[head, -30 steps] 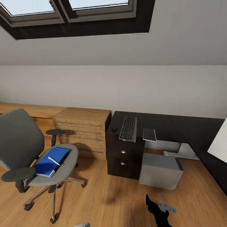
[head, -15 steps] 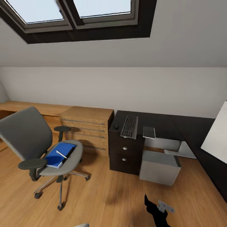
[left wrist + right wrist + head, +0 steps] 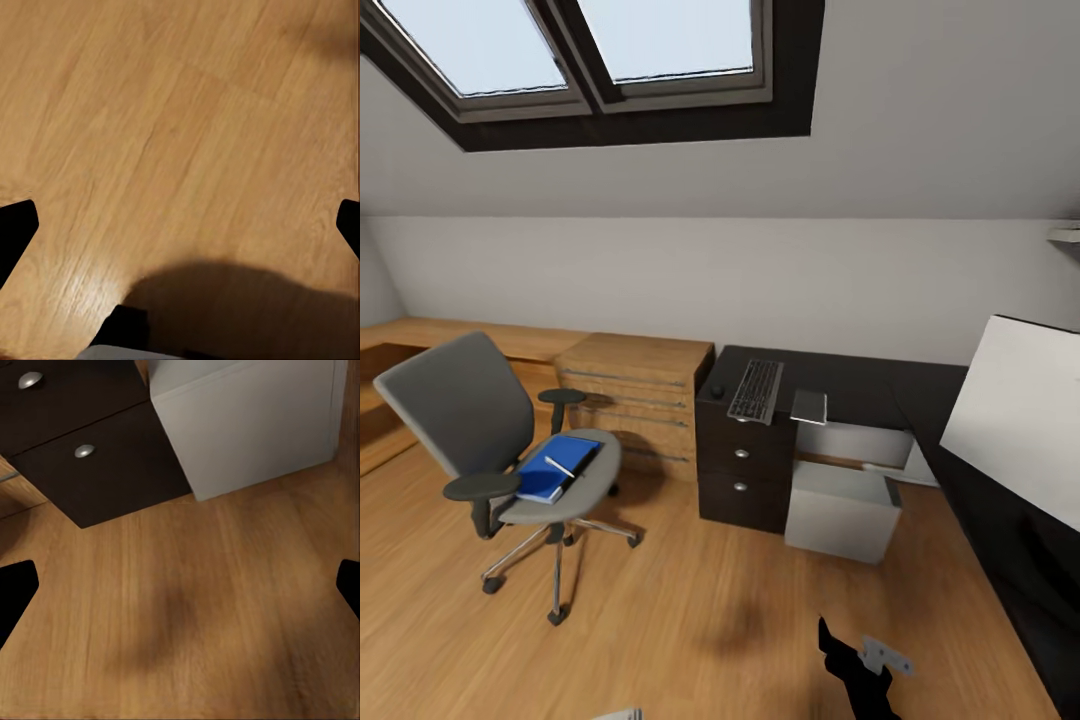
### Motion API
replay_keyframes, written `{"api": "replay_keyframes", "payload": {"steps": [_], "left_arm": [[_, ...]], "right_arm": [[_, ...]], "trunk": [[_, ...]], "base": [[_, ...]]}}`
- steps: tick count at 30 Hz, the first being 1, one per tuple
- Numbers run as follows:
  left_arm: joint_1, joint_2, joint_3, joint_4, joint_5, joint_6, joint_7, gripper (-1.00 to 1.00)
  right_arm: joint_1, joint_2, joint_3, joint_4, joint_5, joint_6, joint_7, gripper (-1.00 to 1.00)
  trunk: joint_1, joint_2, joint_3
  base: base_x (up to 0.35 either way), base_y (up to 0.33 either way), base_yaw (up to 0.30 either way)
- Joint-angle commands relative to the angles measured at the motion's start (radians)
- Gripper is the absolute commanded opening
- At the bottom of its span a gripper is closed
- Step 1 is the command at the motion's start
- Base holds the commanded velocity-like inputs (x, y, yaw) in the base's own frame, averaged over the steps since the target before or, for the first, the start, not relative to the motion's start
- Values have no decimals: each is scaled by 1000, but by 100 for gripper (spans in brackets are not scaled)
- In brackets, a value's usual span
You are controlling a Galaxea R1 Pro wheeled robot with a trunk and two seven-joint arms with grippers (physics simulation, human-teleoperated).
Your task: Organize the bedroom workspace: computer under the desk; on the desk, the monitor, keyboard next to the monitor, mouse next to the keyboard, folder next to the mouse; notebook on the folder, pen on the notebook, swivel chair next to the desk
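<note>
Both tools point(image 3: 180, 592) hang spread and empty above the floor. Largest first: the table point(image 3: 840, 385) carries monitor point(image 3: 1025, 420), keyboard point(image 3: 756, 390) and mouse point(image 3: 717, 391), while the chair point(image 3: 510, 450) well apart holds folder point(image 3: 557, 468) and pen point(image 3: 559, 466). Bumping that wheeled chair could roll it away, and tilting the folder could spill the pen.

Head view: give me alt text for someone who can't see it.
A grey swivel chair on oak floor carries a blue folder with a white pen on top. Right of it, a black desk holds a keyboard; a grey computer sits beneath.
</note>
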Motion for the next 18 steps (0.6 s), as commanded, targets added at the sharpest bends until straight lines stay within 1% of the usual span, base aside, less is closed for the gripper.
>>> {"api": "replay_keyframes", "payload": {"steps": [1,5,13,18], "left_arm": [[-1,0,-8,0,10,-4,4,100],[-1,2,-7,0,12,-5,0,100],[-1,3,-5,0,14,-5,-1,100],[-1,3,-5,0,15,-6,-1,100]], "right_arm": [[-1,0,-3,2,-11,-3,10,100],[-1,0,-3,2,-10,-3,11,100],[-1,2,-3,2,-7,-3,12,100],[-1,7,-3,2,11,-3,12,100]], "trunk": [[-5,7,2],[-20,35,15],[-51,91,40],[-70,126,55]], "base": [[-333,-96,1],[-337,-45,-31],[-340,-2,-238],[-340,0,-263]]}}
